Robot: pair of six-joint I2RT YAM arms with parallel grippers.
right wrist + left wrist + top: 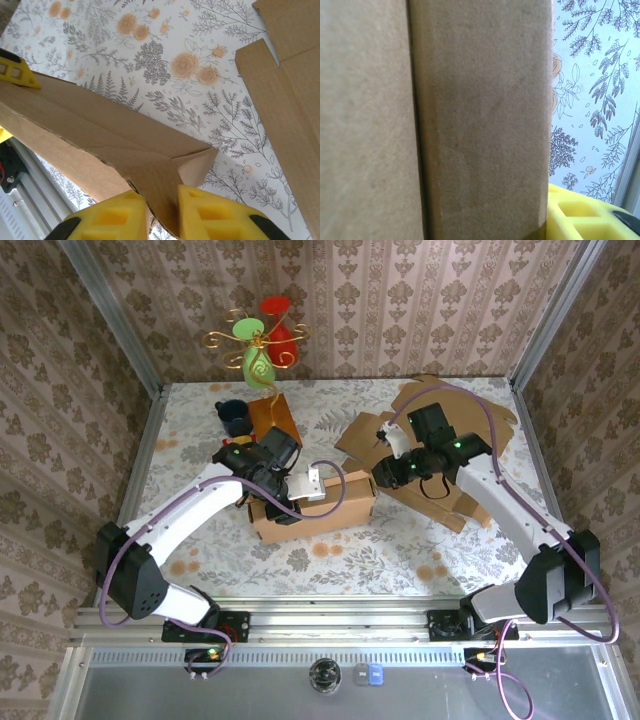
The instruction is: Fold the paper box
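The paper box (322,503) is a long brown cardboard box lying across the middle of the table. My left gripper (283,487) sits over its left end. In the left wrist view the box's wall (480,125) is pressed close against the camera, one yellow finger (580,215) lies against its edge and the other finger is hidden behind the cardboard. My right gripper (385,472) is at the box's right end. Its yellow jaws (162,210) are closing on an end flap (165,175) of the box.
Flat cardboard sheets (450,430) lie at the back right, one edge of them close to the right gripper (285,90). A small brown box (275,418) and a dark cup (235,418) stand at the back left, under a red and green ornament (262,340).
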